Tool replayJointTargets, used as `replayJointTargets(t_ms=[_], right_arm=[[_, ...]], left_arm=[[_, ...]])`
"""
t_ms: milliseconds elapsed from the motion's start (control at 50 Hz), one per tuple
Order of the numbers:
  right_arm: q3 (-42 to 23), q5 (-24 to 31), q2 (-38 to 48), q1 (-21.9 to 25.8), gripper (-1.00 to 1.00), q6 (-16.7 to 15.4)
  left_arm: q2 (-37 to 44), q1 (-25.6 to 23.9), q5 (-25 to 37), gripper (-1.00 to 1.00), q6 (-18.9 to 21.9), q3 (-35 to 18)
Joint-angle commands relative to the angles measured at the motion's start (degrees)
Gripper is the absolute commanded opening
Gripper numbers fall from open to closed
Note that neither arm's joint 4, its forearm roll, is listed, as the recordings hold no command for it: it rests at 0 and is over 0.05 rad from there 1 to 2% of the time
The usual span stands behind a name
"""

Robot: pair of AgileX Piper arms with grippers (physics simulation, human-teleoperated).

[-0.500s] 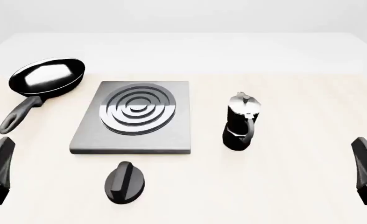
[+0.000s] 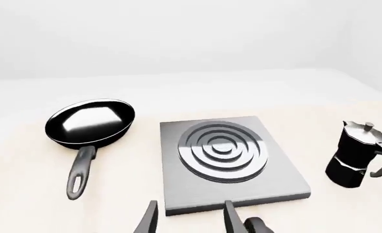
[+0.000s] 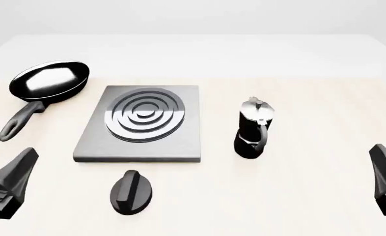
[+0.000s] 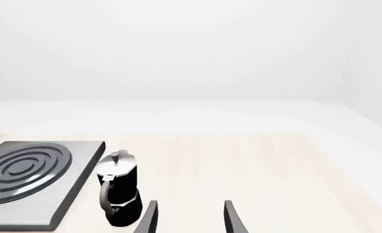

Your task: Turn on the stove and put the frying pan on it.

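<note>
On the table (image 3: 324, 98), frying pan (image 3: 49, 81) handle points toward the near-left edge.

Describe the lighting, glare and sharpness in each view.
Front view: flat, even light, barely any shadows; a white glare patch inside the frying pan. Left wrist view: same glare in the pan, stove rings crisp. Right wrist view: sharp throughout, moka pot lid glinting, backdrop washed white.

Everything is bright and evenly lit. Shadows are very faint. The pan (image 3: 49, 81) has a big white shine inside. The far desk (image 3: 298, 54) fades into the white background. The pictures look a little soft.
</note>
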Motion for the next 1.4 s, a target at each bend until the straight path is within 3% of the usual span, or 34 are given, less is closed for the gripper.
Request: replayJointTargets(t_ms=[20, 140, 260, 520, 760, 840, 1400], right_arm=[[-0.01, -0.01, 0.03, 0.01, 1.0, 0.01], [-0.01, -0.01, 0.03, 0.0, 1.0, -0.01], [-0.01, -0.01, 0.02, -0.01, 1.0, 0.01], [-0.01, -0.01, 0.03, 0.0, 1.0, 0.02], [-0.01, -0.01, 0.03, 0.01, 1.0, -0.01], [-0.01, -0.01, 0.03, 0.0, 1.0, 0.0], [-0.01, 0.0, 0.03, 0.0, 1.0, 0.0]], left_arm=[[3.02, -8.49, 7.56, 1.0, 0.87, -3.85], [6.27, -11.18, 9.61, 1.0, 0.67, -5.52], [9.83, -12.42, 9.94, 1.0, 3.39, -6.68], [18.54, -14.4, 4.43, 1.0, 8.83, -4.62], [27.98, -15.83, -3.27, 1.0, 7.01, -3.43], [34.02, -17.6, -7.46, 1.0, 3.72, -3.24], [46.53, -23.27, -20.72, 1.0, -1.48, 2.76]])
